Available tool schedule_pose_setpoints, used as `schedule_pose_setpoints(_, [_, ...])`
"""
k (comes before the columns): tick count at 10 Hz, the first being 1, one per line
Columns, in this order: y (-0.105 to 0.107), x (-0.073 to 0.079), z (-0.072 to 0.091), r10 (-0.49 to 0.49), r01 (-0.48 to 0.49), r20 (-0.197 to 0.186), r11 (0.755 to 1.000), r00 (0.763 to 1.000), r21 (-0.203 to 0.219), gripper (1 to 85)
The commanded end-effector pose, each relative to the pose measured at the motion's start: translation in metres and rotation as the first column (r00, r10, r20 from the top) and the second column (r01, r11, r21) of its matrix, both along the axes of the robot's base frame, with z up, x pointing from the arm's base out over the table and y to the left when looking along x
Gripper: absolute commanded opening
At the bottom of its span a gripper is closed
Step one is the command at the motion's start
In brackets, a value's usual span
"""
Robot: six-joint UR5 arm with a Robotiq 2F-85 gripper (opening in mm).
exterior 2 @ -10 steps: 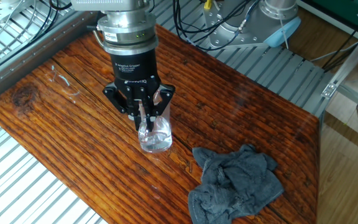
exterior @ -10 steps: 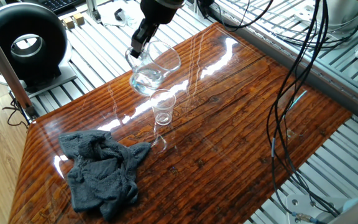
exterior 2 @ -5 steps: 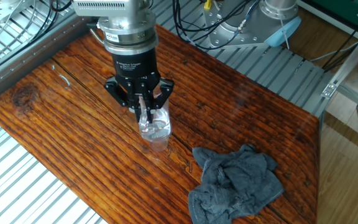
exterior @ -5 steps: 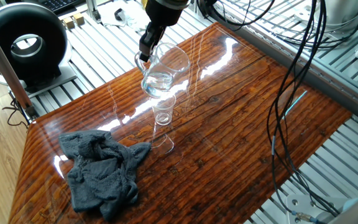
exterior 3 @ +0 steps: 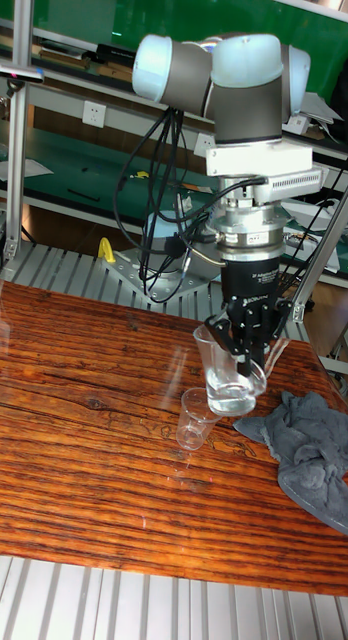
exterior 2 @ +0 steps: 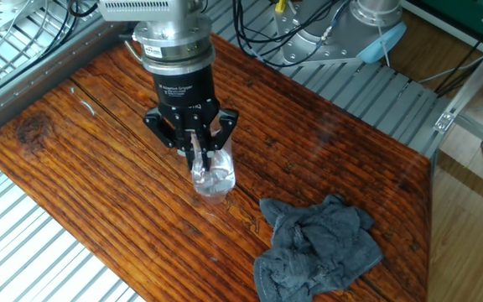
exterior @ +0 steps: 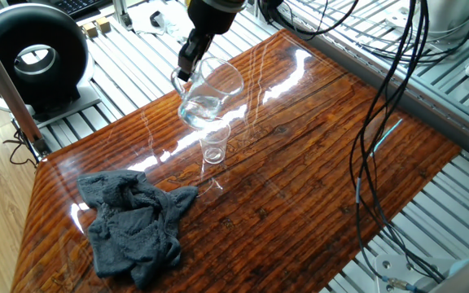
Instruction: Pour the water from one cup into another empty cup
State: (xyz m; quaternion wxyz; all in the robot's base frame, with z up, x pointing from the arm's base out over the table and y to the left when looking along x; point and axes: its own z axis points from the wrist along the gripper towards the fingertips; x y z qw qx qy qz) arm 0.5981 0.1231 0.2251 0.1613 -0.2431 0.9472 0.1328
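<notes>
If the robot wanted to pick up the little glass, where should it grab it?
Probably around the small glass tumbler's smooth sides near the rim, coming straight down. It stands upright with no handle, and the mug in the gripper hangs close beside it.

Pincer [exterior 2: 198, 153] clamps mug [exterior 2: 212, 174] above table [exterior 2: 99, 184]; grey cloth [exterior 2: 317, 247] nearby.

One glass mug [exterior: 208, 94], one small tumbler [exterior: 214, 144], one grey cloth [exterior: 133, 224], one table [exterior: 316, 163].

One fixed view: high, angled down over table [exterior: 300, 163], rag [exterior: 133, 224] near. Other fixed view: high from opposite side, closer. Tall view: above table, angled down, faces arm base. All share mug [exterior 3: 229, 375] area.
</notes>
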Motion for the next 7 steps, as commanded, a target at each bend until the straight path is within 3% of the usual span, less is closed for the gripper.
schedule_pose_setpoints(1, [0.020, 0.023, 0.000, -0.001, -0.001, 0.033, 0.998, 0.999, 0.057, 1.0])
schedule_pose_setpoints(3, [0.031, 0.037, -0.007, -0.001, -0.003, 0.049, 0.997, 0.999, 0.081, 1.0])
schedule_pose_setpoints(7, [0.030, 0.044, -0.014, 0.002, -0.005, 0.053, 0.998, 0.999, 0.068, 1.0])
